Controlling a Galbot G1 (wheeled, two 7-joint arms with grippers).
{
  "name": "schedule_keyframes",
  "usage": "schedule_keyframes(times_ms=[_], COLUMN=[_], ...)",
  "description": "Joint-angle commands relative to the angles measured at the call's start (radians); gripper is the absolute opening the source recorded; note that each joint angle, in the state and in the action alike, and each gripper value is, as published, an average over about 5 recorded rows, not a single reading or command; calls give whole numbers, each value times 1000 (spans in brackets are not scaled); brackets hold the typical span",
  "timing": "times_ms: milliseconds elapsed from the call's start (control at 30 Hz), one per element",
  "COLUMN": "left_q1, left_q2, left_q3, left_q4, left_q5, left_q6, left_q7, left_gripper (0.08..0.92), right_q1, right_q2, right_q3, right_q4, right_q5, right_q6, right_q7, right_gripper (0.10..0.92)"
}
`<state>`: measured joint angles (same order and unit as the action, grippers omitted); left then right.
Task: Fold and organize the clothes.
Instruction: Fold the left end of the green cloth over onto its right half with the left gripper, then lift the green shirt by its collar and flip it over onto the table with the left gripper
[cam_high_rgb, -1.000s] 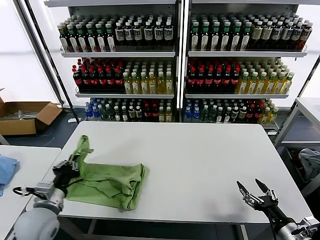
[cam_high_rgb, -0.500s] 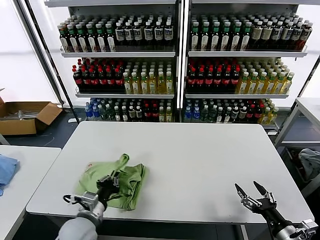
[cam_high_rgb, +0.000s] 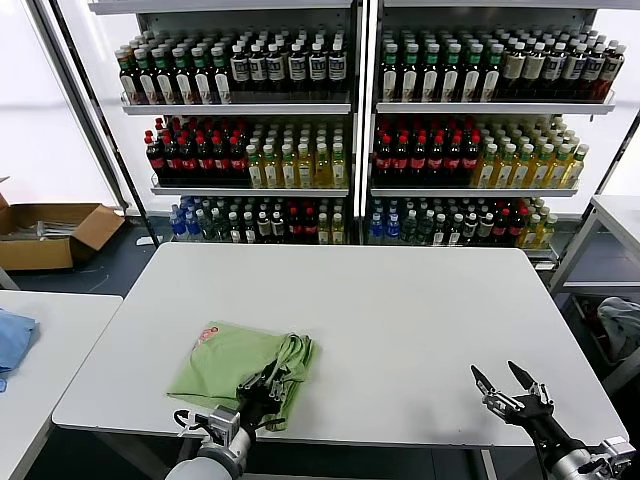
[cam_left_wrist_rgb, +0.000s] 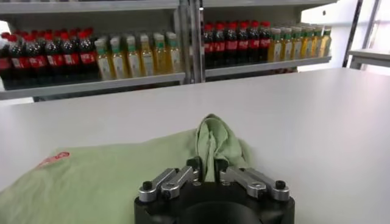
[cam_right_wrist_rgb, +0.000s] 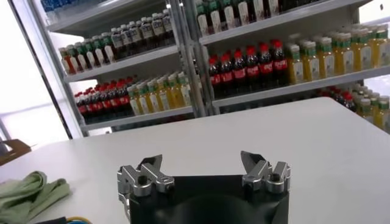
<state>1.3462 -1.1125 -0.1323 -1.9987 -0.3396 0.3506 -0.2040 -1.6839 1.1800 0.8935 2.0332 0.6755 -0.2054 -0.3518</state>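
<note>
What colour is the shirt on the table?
The shirt is light green, with a small red print near one corner. It shows best in the head view.

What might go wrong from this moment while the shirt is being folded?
1. The left gripper has its fingertips around a raised pinch of the shirt; if it pulls back now, the fabric may catch and the fold may open.
2. The shirt lies near the front edge of the table, so a tug toward the robot may drag it off.
3. The right gripper, open, waits far to the right and cannot hold the fold down.
</note>
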Motion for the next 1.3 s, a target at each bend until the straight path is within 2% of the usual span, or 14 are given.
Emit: schedule_keyframes(times_ms=[33, 167, 333, 533, 633, 800, 967, 1200, 1300], left_q1=[65, 71, 15, -77, -99, -110, -122, -93, -79], left_q2=[34, 114, 187, 213, 190, 148, 136, 117, 107], left_q3=[-60, -246, -448, -414, -378, -336, -314, -284, -268], left_q4=[-217, -276, -125, 146, 197, 221, 241, 194, 179], left_q5=[-186, -380, -520, -528, -505, -480, -480, -481, -475], left_q6=[65, 143, 219, 197, 190, 191, 194, 195, 191], left_q7=[0, 1, 1, 3, 2, 2, 0, -1, 1], left_gripper=[323, 435, 583, 753, 807, 822, 823, 823, 796], right_q1=[4, 9, 14, 17, 16, 4, -2, -1, 1], right_q2=[-3, -11, -7, -6, -7, -12, -16, -11, -10], right_q3=[2, 3, -15, -42, -44, -25, -7, -4, -4], right_q4=[-1, -7, -7, -4, -2, -2, -4, -3, -2], right_q5=[0, 3, 0, -10, -13, -9, -1, -2, -1], right_q6=[-1, 1, 1, 1, 0, 2, 3, 4, 3], right_q7=[1, 1, 2, 2, 2, 0, -2, -2, 0], right_gripper=[823, 823, 823, 823, 823, 823, 823, 823, 823])
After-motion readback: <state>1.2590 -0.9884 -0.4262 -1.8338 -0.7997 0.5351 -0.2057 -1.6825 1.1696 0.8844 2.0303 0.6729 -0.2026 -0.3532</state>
